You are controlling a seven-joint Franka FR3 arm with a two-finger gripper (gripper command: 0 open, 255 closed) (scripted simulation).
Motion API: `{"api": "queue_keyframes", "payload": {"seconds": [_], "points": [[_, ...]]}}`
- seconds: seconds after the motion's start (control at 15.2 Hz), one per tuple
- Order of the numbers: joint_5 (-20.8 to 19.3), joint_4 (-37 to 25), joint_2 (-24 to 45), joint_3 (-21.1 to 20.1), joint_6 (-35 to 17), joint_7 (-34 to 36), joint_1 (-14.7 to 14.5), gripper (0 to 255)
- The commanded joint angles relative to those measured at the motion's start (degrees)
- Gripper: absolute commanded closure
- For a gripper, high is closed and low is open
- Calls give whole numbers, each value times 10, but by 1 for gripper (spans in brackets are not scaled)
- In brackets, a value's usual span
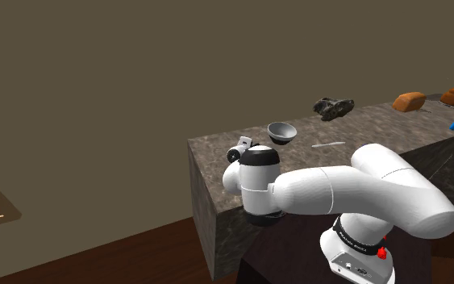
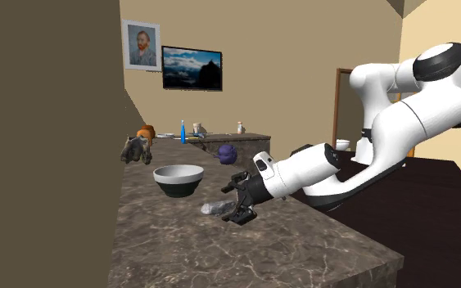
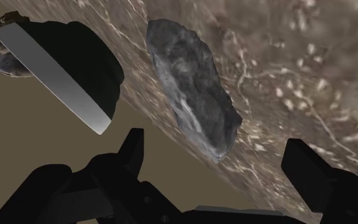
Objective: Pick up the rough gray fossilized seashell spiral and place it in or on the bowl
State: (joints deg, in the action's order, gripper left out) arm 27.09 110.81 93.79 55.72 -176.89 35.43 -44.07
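Just short of contact: the black gripper [image 2: 241, 214] hangs with its two fingers [image 3: 133, 149] spread wide and empty, aimed at the rough gray shell fossil [image 2: 217, 208] lying flat on the marbled counter [image 2: 220, 254]. In the second exterior view the fossil sits nearer the camera than the bowl [image 2: 179, 186] and a little to that view's right, close by but not touching it. Seen from the wrist, it lies ahead of the open fingers, in line with the gap between them, untouched.

The piece looks stone-hard and stiff, and is probably weighty for its bulk. Its pitted skin should give the fingers good bite, though thin edges might chip. It is a long, flattish slab, so the sensible hold is across its narrow width near the middle, with the fingers straddling it low to the counter.

The count: one fossil and one bowl, white within and dark outside. Farther along are one dark lumpy object [image 2: 136, 150] and one purple object [image 2: 227, 152]. The shoulder view adds two brown loaf-like lumps [image 1: 409, 101] at the counter's far right.
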Motion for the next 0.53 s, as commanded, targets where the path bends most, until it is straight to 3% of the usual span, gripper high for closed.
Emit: {"api": "queue_keyframes", "payload": {"seconds": [0.0, 0.46], "points": [[-1, -18, 11, 2, -2, 2, 16, 0], [-1, -23, 14, 2, -3, 2, 21, 0]]}}
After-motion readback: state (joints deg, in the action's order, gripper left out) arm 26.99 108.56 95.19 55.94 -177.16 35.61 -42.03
